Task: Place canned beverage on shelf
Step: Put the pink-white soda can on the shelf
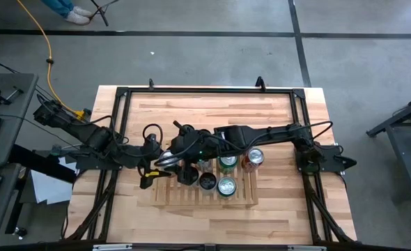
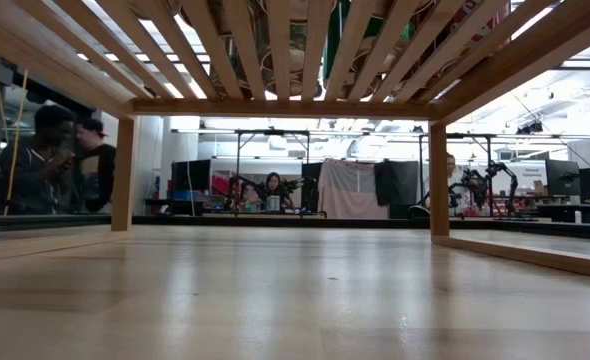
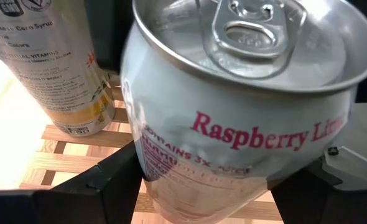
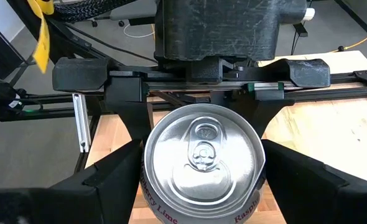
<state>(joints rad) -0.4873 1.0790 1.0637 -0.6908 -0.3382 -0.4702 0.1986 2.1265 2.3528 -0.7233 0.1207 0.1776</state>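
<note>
Gripping the Raspberry Lime can (image 4: 202, 165) with both my left hand (image 3: 196, 186) and right hand (image 4: 199, 180) over the shelf (image 1: 244, 195), I judge uneven release could tip it into neighbouring cans (image 1: 226, 174).

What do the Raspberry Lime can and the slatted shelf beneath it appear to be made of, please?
Raspberry Lime can: seemingly aluminium, judging by its bright, brushed silver lid, pull tab and glossy printed white wall. Shelf: apparently light, unpainted wood with a matte finish, showing parallel slats with visible grain and gaps.
</note>
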